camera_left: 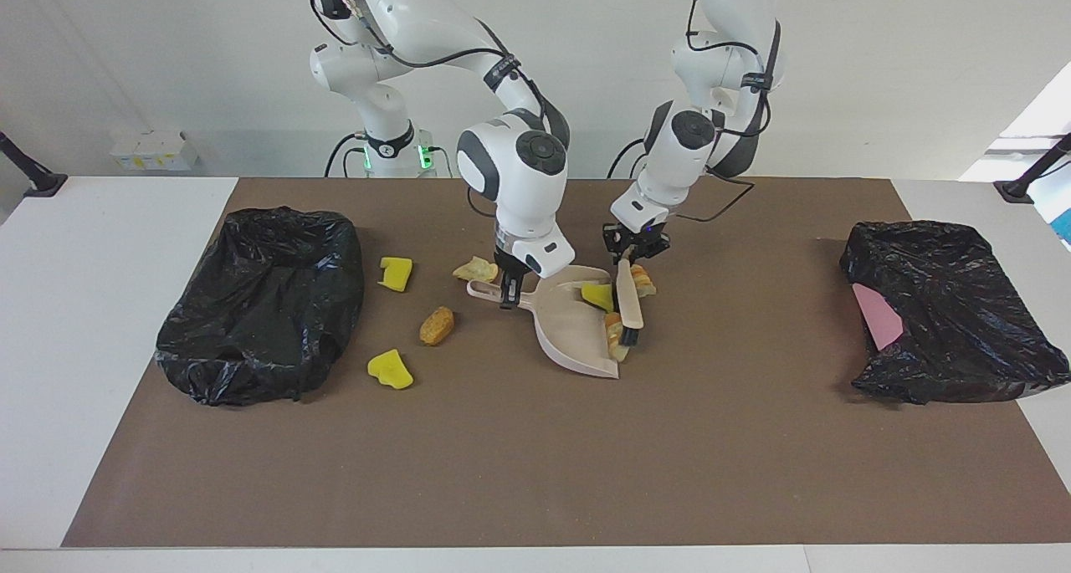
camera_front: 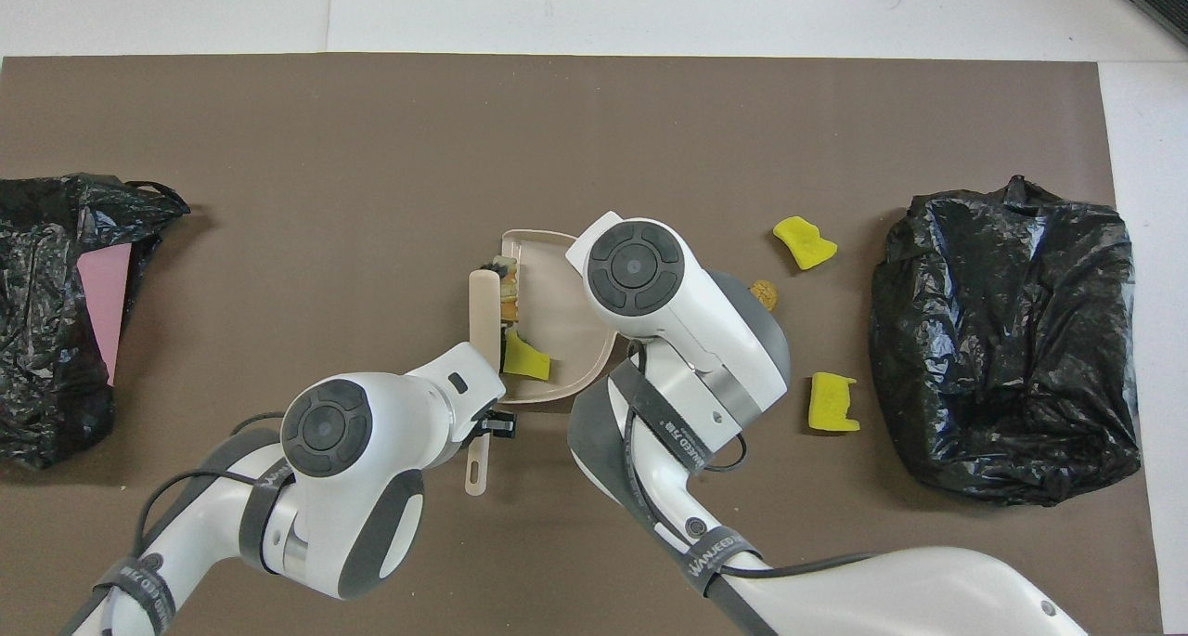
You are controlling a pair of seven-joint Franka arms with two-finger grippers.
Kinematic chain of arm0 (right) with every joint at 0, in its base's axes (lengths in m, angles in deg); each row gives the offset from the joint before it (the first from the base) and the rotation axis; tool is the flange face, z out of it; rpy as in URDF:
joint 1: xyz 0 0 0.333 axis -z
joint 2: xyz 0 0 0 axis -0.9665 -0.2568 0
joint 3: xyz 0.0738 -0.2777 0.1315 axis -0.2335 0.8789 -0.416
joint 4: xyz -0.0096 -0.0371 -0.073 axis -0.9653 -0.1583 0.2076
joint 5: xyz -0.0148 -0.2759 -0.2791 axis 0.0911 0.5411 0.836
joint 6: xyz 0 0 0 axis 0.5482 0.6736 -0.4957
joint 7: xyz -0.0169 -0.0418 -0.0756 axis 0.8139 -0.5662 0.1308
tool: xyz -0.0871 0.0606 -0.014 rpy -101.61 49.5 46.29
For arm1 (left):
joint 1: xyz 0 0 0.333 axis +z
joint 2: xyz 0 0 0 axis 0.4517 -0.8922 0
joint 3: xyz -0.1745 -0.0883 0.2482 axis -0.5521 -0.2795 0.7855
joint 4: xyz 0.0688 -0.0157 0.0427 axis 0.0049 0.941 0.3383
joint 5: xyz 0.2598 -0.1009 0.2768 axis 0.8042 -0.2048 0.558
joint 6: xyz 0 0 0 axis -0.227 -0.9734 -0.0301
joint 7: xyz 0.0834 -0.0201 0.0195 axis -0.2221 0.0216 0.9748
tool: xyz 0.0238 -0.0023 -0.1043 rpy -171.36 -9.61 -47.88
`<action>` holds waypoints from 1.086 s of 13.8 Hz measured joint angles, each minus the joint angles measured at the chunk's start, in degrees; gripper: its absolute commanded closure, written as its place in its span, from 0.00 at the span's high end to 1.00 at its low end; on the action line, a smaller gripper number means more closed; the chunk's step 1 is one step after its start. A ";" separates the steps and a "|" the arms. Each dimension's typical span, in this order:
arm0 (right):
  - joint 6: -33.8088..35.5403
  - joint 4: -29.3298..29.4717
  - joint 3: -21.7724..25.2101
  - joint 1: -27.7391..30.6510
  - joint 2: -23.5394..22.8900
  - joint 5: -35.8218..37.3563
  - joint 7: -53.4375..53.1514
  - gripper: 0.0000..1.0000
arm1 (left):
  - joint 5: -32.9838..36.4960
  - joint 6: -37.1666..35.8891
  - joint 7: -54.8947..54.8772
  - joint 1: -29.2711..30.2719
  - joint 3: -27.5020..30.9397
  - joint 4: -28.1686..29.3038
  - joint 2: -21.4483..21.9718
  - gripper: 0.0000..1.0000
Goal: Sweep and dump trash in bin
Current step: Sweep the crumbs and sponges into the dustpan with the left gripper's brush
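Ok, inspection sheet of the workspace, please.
Surface: brown mat on white table.
Job's things: dustpan holds a yellow chunk and striped bread; brush at its mouth, another bread piece beside it; four pieces loose, among them a brown lump, near the bin bag at the right arm's end.
Clutter: pink sheet in the second bin bag.
Grippers: right gripper shut on dustpan handle; left gripper shut on brush.
Cables: black, along both arms.
Surroundings: white box behind the table.

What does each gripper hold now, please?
Left gripper: closed on the brush handle.
Right gripper: closed on the dustpan handle.
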 measured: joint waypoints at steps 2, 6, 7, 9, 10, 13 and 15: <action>0.00 0.00 0.00 0.00 0.00 0.13 0.00 0.00 | -0.45 -0.07 1.12 -0.71 0.10 -2.14 -0.01 0.00; 0.00 0.00 0.01 0.00 0.02 0.64 1.00 0.00 | -0.52 -4.14 5.32 0.13 1.56 -5.20 0.70 0.00; 0.00 0.00 0.03 0.01 0.03 0.68 1.41 0.00 | -0.52 -7.62 6.53 1.00 1.82 -5.36 1.32 0.00; 0.00 0.00 0.03 0.01 0.06 0.76 4.58 0.00 | -0.52 -14.45 11.80 2.70 2.12 -5.32 2.63 0.00; 0.00 0.00 0.04 0.01 0.07 0.76 6.76 0.00 | -0.50 -16.90 15.84 3.17 2.23 -5.24 3.05 0.00; 0.00 -0.03 0.06 0.02 0.07 0.77 11.45 0.00 | 1.51 -22.59 28.72 3.88 2.28 -4.85 4.09 0.00; -0.15 -0.52 0.07 0.02 0.12 0.77 12.67 0.00 | 2.23 -23.62 34.69 3.87 2.09 -2.65 5.57 0.00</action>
